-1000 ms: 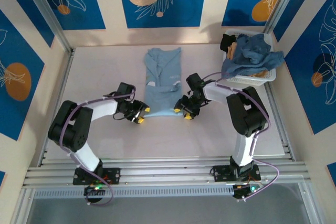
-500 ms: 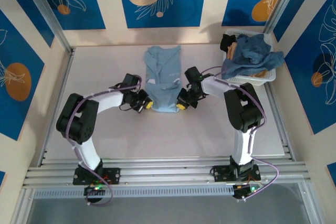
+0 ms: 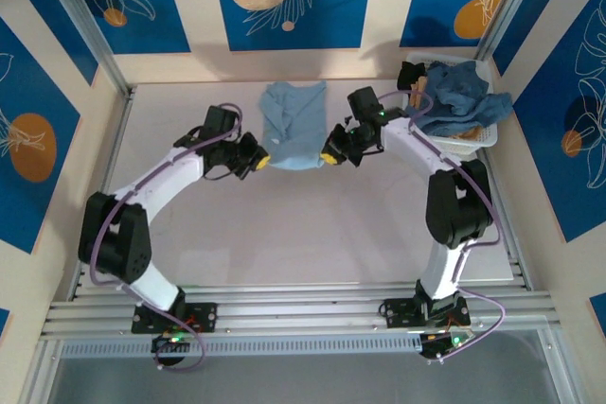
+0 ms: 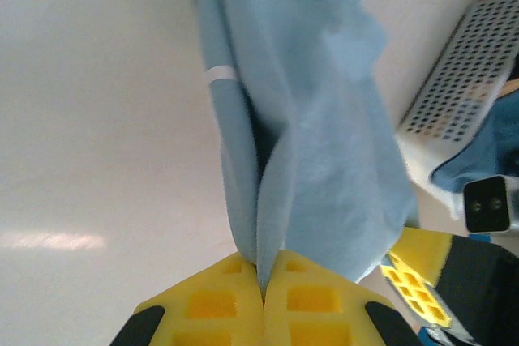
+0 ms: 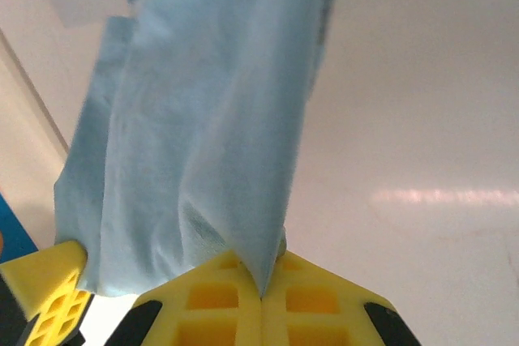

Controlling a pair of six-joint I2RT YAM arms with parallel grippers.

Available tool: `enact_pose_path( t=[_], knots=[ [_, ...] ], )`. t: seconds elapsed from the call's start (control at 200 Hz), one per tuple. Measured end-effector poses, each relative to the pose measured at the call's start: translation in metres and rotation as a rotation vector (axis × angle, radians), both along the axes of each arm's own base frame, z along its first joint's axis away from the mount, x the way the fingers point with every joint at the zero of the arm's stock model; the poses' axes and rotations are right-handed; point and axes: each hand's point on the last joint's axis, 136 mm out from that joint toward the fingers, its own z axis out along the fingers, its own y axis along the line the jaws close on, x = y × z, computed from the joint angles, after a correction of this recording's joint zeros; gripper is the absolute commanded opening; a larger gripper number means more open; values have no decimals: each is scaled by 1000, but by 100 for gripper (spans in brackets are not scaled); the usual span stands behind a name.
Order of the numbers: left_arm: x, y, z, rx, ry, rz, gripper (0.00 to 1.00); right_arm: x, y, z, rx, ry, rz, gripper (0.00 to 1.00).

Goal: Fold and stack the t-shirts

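Note:
A pale sky-blue t-shirt [image 3: 292, 125] lies at the back middle of the table, its near edge lifted off the surface. My left gripper [image 3: 258, 161] is shut on that edge's left corner, and my right gripper [image 3: 329, 157] is shut on its right corner. In the left wrist view the cloth [image 4: 316, 143] rises out of my closed yellow pads [image 4: 219, 305]. The right wrist view shows the same cloth [image 5: 211, 119] pinched between the pads [image 5: 219, 301]. A darker dusty-blue t-shirt [image 3: 459, 99] is heaped in the basket.
The white slatted basket [image 3: 473, 139] stands at the back right corner against the frame. Aluminium rails run along the table's sides and front. Open tabletop [image 3: 303, 234] stretches in front of the shirt.
Both grippers closed on the shirt's near corners and carried them up and toward the back, so the shirt's near edge is now held up off the table.

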Motion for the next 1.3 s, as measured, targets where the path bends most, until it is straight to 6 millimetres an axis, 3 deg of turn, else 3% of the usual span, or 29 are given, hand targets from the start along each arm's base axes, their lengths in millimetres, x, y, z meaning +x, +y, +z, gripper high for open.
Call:
enact_pose_path(
  t=[0.255,0.445,0.555,0.745,0.875,0.985,1.105,1.3],
  knots=[
    [-98,14,-46,41,171,-141,0,-111,-2,-43,-48,196,75,0],
    [-168,22,-63,52,261,-248,0,-175,-5,-53,-76,270,159,0],
    [-186,20,-38,24,190,-288,0,-201,-5,-35,-70,242,207,0],
    [-197,21,31,-84,-15,-272,0,-227,-5,13,2,176,225,0],
    [-201,24,51,-131,-23,-219,0,-234,-3,37,45,199,191,0],
    [-192,22,53,-135,21,-167,0,-225,-4,53,66,234,130,0],
    [-172,15,49,-106,89,-118,0,-195,-7,59,76,261,43,0],
    [-127,13,32,-50,185,-21,0,-138,-9,48,91,337,-70,0]
  ],
)
